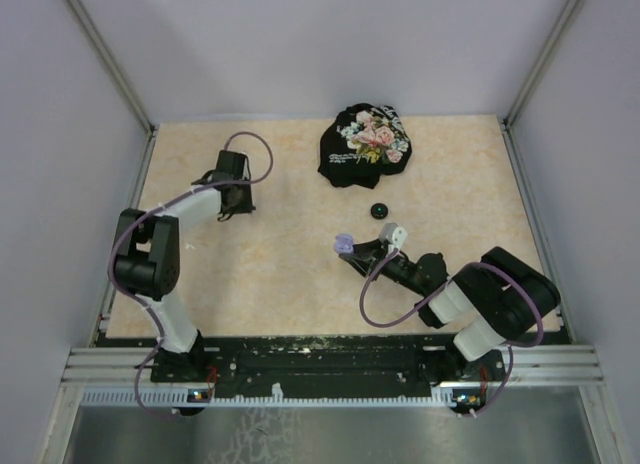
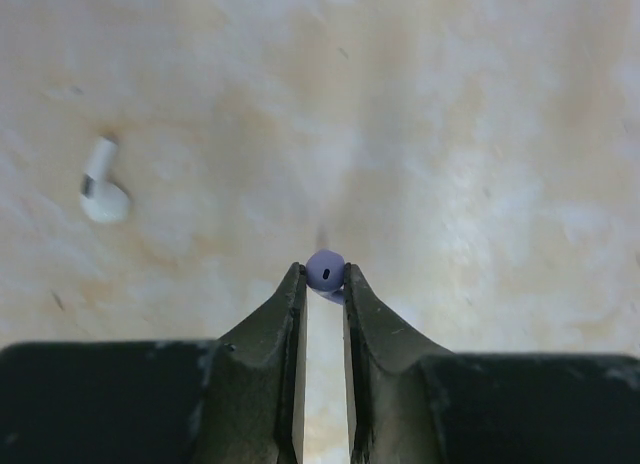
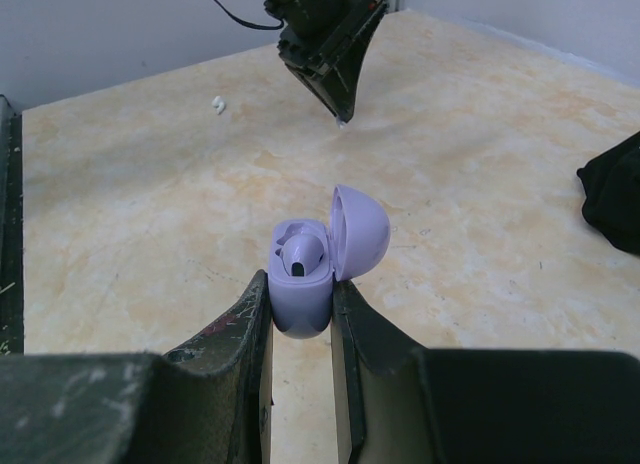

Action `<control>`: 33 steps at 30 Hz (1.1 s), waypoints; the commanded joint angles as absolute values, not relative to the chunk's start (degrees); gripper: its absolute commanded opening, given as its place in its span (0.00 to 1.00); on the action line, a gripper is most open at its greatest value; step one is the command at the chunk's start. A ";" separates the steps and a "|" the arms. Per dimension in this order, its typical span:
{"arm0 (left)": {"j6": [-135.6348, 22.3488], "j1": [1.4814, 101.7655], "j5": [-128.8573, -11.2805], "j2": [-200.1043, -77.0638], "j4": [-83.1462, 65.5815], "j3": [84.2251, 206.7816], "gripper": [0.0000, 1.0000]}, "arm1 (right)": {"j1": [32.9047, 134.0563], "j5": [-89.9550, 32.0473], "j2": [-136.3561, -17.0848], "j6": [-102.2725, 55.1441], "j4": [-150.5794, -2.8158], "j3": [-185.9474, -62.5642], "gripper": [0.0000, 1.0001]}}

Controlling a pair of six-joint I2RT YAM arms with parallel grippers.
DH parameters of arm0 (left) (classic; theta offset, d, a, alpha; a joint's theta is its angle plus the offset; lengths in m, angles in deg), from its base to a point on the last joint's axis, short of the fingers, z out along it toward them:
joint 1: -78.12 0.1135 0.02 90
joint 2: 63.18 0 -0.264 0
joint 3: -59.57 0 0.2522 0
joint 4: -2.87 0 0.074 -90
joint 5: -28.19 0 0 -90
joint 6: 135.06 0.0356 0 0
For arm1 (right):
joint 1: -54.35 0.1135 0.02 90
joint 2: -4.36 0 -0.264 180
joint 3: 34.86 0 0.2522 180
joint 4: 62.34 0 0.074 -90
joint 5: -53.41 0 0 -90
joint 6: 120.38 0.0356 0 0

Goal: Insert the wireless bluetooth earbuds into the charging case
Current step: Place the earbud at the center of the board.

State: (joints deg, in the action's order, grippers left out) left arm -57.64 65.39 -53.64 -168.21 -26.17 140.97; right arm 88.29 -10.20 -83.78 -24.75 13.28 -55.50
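Observation:
My left gripper [image 2: 323, 274] is shut on a small lavender earbud [image 2: 325, 269], pinched at the very fingertips close over the table. A white earbud [image 2: 103, 189] lies loose on the table to its left. My right gripper [image 3: 301, 282] is shut on the lavender charging case [image 3: 298, 306], which it holds upright with its lid [image 3: 360, 232] swung open to the right. One lavender earbud [image 3: 303, 254] sits in a socket of the case. From above, the left gripper [image 1: 238, 199] is at the left rear and the case [image 1: 344, 243] is near the middle.
A black floral cloth [image 1: 365, 144] lies bunched at the back centre. A small round black puck [image 1: 380, 210] sits just behind the right gripper. The table's left edge rail [image 1: 130, 234] runs close beside the left arm.

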 commanded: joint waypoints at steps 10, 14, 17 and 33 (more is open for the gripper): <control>-58.18 47.57 -53.14 -154.91 -34.23 127.82 0.19 | 87.93 -9.96 -81.92 -24.19 22.86 -56.61 0.00; -58.32 42.88 -52.71 -152.29 -34.87 125.50 0.19 | 87.93 -9.96 -82.03 -24.20 22.82 -56.71 0.00; -59.43 40.21 -52.87 -151.59 -34.80 124.08 0.20 | 87.93 -9.89 -82.29 -24.28 22.85 -56.66 0.00; -69.08 37.96 -49.77 -150.67 -35.83 121.84 0.37 | 87.93 -9.87 -82.96 -24.45 22.83 -56.90 0.00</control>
